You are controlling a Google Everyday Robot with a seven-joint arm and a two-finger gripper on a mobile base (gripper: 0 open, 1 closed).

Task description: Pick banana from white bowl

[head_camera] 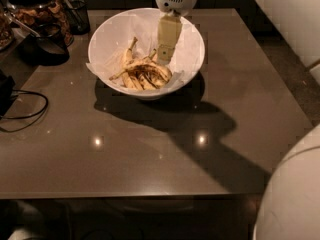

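Pincer [166, 59] inside white bowl [106, 38] beside banana [150, 74]; jar [36, 8], cable [30, 115] well left.

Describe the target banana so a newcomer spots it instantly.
On the brown table, find the large white paper-lined bowl at its far side, with the cream gripper hanging inside its right half. The target is the curved yellow banana lying across the pile just below the gripper. Unlike the paler banana to its left with an upward-pointing stem, it is heavily mottled brown-black.

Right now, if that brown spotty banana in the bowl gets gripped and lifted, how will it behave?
The banana, heavily brown-mottled, is probably soft and bruises easily. Lying against other bananas, it may drag them. The gripper hangs over the bowl.
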